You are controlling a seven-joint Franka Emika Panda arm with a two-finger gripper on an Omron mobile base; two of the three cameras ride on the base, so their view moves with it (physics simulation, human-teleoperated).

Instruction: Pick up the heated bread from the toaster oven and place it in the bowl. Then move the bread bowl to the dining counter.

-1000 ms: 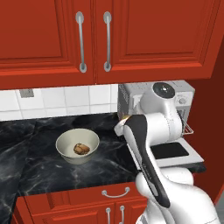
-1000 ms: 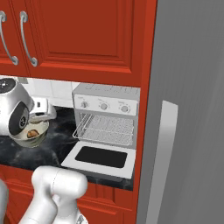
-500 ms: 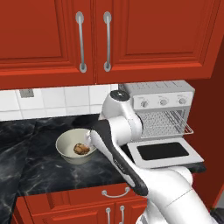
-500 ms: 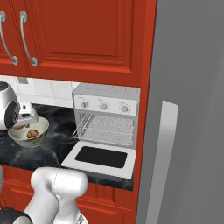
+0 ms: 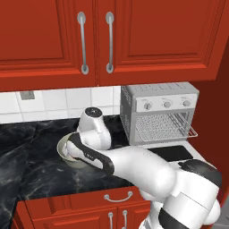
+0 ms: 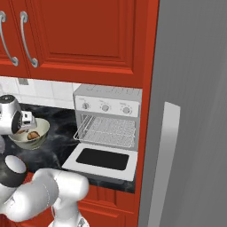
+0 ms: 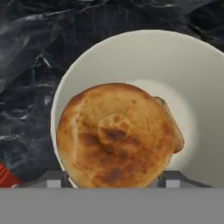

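Observation:
My gripper [image 7: 113,177] hangs over the cream-white bowl [image 7: 131,48], its two finger tips closed on the sides of the heated bread [image 7: 114,135], a round golden roll. Under the roll, a darker brown bread piece [image 7: 175,131] lies inside the bowl. From the right base, the gripper [image 6: 24,122] sits just above the bowl [image 6: 37,135] on the black counter. From the left base, my arm covers most of the bowl [image 5: 62,150]. The toaster oven [image 6: 108,115] stands to the right with its door [image 6: 102,159] dropped open and its wire rack bare. The dining counter is out of view.
Red wall cabinets with silver handles [image 5: 96,42] hang above the black marble counter [image 5: 31,170]. A tall grey fridge side [image 6: 190,133] stands right of the oven. The open oven door ends just short of the counter's front edge.
The arm has swung left from the toaster oven to above the bowl, carrying the roll with it. The oven and bowl have not moved.

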